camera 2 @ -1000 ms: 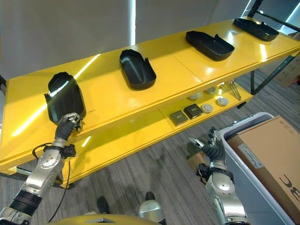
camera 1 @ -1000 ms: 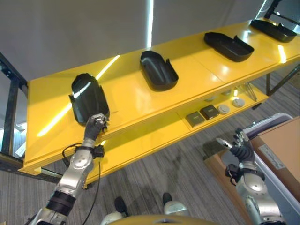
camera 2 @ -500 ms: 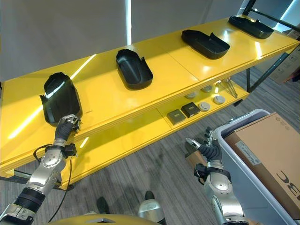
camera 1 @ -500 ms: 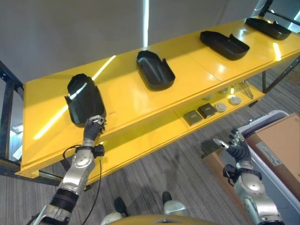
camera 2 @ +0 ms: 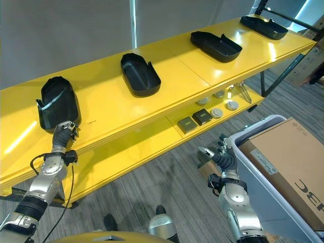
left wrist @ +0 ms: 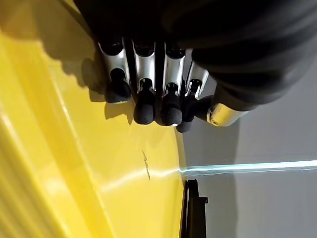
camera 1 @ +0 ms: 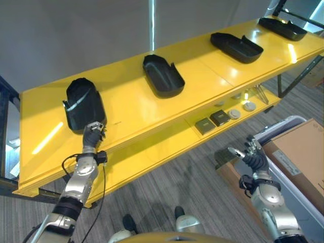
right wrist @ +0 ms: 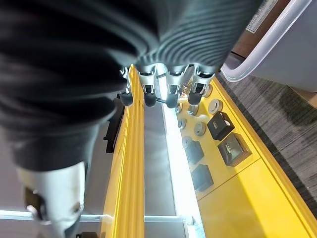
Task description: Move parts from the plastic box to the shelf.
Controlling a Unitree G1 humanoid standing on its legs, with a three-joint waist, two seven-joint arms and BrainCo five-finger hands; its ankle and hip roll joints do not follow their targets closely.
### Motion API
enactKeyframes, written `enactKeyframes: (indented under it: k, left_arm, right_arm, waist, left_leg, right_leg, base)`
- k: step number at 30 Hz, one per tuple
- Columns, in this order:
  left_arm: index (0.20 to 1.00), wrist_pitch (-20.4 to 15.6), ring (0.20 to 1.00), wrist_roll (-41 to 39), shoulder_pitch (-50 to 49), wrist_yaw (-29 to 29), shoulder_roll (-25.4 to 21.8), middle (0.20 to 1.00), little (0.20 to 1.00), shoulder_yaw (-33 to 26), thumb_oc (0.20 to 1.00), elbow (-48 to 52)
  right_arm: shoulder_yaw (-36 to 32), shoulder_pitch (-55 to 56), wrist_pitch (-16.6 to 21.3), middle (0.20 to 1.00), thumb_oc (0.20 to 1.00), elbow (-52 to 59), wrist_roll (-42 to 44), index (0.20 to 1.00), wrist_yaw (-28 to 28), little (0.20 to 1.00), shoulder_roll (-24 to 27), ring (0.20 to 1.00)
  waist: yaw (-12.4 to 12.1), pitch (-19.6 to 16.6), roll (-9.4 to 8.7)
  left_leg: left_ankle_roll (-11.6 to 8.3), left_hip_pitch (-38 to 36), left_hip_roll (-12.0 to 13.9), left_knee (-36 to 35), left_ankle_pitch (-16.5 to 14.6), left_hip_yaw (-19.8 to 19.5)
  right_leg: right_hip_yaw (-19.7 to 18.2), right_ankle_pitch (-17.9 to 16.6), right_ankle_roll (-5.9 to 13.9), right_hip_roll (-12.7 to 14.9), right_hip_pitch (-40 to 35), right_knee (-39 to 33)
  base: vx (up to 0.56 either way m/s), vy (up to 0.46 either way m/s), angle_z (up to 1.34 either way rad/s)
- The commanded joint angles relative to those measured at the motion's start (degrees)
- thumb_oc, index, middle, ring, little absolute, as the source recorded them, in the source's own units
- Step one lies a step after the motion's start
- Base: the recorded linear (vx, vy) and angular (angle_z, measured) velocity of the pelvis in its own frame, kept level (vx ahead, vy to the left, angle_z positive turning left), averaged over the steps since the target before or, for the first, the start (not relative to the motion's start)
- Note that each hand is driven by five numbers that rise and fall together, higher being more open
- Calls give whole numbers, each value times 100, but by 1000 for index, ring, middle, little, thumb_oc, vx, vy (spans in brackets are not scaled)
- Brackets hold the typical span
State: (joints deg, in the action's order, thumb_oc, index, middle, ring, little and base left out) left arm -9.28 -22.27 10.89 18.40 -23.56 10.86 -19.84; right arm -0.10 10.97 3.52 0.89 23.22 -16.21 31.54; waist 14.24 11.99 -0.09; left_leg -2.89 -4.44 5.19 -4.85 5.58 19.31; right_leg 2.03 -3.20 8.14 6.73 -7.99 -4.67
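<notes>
At the near edge of the yellow shelf (camera 1: 152,109), the left hand (camera 1: 92,134) rests just in front of the leftmost black part (camera 1: 82,104), its fingers closed on the part's near edge. That part lies on the shelf top, with three more black parts spaced along the shelf to its right. I judge this placement nearly done, so the next move calls for letting go of the part, not turning to the plastic box (camera 2: 263,152) below the shelf's right end, beside which the right hand (camera 2: 221,158) hangs relaxed and empty. Dark print on the cardboard carton (camera 2: 283,162) inside that box is cut off and not legible
</notes>
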Motion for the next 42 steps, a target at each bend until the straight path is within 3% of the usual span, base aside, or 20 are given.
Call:
enactKeyframes:
  k: [1,9,17,18,19,22,26,31,32,33,34,35,37,42]
  left_arm:
    - [200,-343,200,47,579,-10,-175,200,200,-183,200,-362]
    - [200,-548,200,-27,411,-387,-63,200,200,111,200,338]
    - [200,-539,200,-552,-474,-1558,-165,200,200,408,200,2831]
    - [438,-588,438,-701,-572,-1622,-201,438,438,388,438,3056]
    - [1000,-664,1000,-1052,-694,-1801,-286,1000,1000,306,1000,3357]
    - [1000,-809,1000,-1426,-882,-1905,-348,1000,1000,151,1000,3670]
    - [1000,-692,1000,-2388,-1090,-2239,-400,1000,1000,-190,1000,3978]
    - [1000,-594,1000,-2773,-1487,-1934,-376,1000,1000,-808,1000,4086]
    - [1000,-652,1000,-2726,-1576,-1802,-362,1000,1000,-947,1000,4044]
    - [1000,-697,1000,-2282,-1803,-1301,-323,1000,1000,-1350,1000,3812]
    - [1000,-638,1000,-2247,-1903,-1320,-313,1000,1000,-1536,1000,3641]
    - [1000,-464,1000,-2456,-2163,-1513,-287,1000,1000,-1827,1000,3362]
    - [1000,-468,1000,-2505,-2350,-1850,-269,1000,1000,-1970,1000,3116]
    - [1000,-168,1000,-2193,-2807,-2304,-217,1000,1000,-1971,1000,2612]
  right_arm:
    - [-59,-288,198,1000,1000,59,-161,1000,68,1000,241,1000]
    - [-118,-256,218,1000,1000,189,-214,1000,62,1000,134,1000]
    - [-288,0,169,1000,1000,696,-214,1000,-238,1000,-54,1000]
    - [-297,8,176,1000,1000,723,-184,1000,-273,1000,-59,1000]
    - [-313,8,156,1000,1000,787,-175,1000,-330,1000,-60,1000]
    - [-340,20,170,1000,1000,828,-106,1000,-355,1000,-52,1000]
    - [-296,-130,96,1000,1000,879,-40,1000,-428,1000,-31,1000]
    - [-276,-191,18,1000,1000,823,-26,1000,-417,1000,-27,1000]
    - [-279,-162,-7,1000,1000,800,9,1000,-392,1000,-40,1000]
    - [-289,-78,-63,1000,1000,661,6,1000,-316,1000,-101,1000]
    - [-293,-25,-34,1000,1000,575,-60,1000,-299,1000,-134,1000]
    - [-315,57,-74,1000,1000,363,88,1000,-207,1000,-177,1000]
    - [-265,63,-50,1000,1000,140,25,1000,-232,1000,-245,1000]
    - [-209,15,179,1000,1000,-661,-61,1000,-338,1000,-378,1000]
  waist:
    - [-52,-74,9]
    - [-79,-22,-6]
    - [-325,-72,1]
    - [-360,-96,3]
    - [-423,-145,14]
    - [-492,-176,24]
    - [-704,-291,52]
    - [-977,-372,40]
    - [-1020,-394,33]
    - [-1134,-446,4]
    - [-1176,-469,-6]
    - [-1268,-489,-36]
    - [-1348,-496,-47]
    - [-1519,-485,-87]
  left_leg:
    - [-205,-256,507,516,-466,106]
    - [-187,-206,503,561,-501,88]
    - [-176,-262,461,401,-488,-35]
    - [-177,-269,454,379,-487,-59]
    - [-175,-281,440,346,-483,-92]
    - [-178,-303,423,333,-495,-151]
    - [-195,-283,400,285,-442,-279]
    - [-211,-248,356,283,-421,-518]
    - [-212,-240,344,279,-417,-557]
    - [-213,-218,319,256,-397,-643]
    - [-215,-204,306,243,-389,-689]
    - [-212,-166,293,233,-370,-767]
    - [-218,-147,285,216,-359,-814]
    - [-193,-85,279,203,-322,-911]
  right_leg:
    - [-12,76,180,16,618,384]
    - [-4,81,168,11,619,367]
    - [112,41,153,0,479,178]
    - [136,39,156,3,464,159]
    - [176,39,161,9,441,133]
    - [254,52,164,28,370,99]
    - [405,22,152,72,329,73]
    - [660,41,136,157,238,124]
    - [693,41,135,166,225,123]
    - [780,29,123,186,207,123]
    - [812,32,121,191,203,128]
    - [894,28,108,209,201,137]
    - [951,35,110,217,197,149]
    - [1077,14,98,221,186,149]
  base:
    - [0,0,0]
    - [-10,-5,-3]
    - [-45,-14,5]
    - [-78,-11,9]
    - [-66,-5,6]
    - [-71,6,7]
    - [-111,23,19]
    - [-81,27,22]
    - [-65,28,35]
    - [-63,27,25]
    - [-84,22,42]
    - [-63,5,32]
    - [-48,-2,28]
    - [-45,-17,22]
